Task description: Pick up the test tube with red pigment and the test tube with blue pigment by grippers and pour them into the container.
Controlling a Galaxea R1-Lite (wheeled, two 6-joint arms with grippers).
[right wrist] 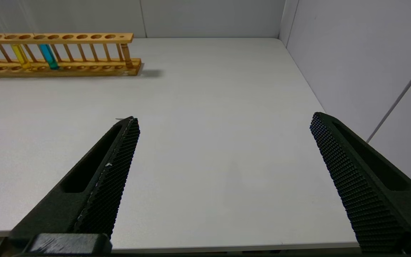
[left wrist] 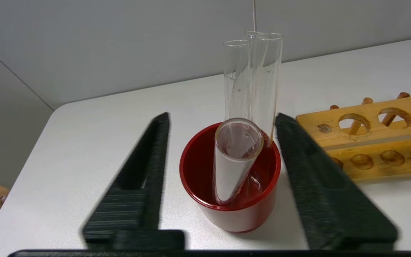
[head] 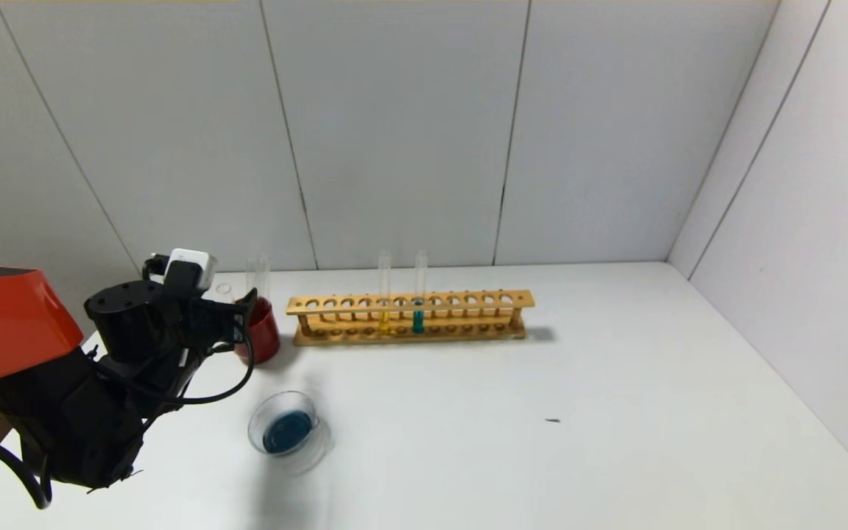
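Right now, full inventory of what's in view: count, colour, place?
Wooden rack: 1, tan, back of the white table.
Tubes in rack: 2, one with yellow liquid, one with teal liquid.
Cup: 1, dark red, off the rack's left end.
Empty tubes: 4, clear, in the cup, one tilted toward the camera.
Glass dish: 1, clear, dark blue liquid inside, in front of the cup.
Left gripper: black, open, astride the cup.
Right gripper: black, open, over bare table.
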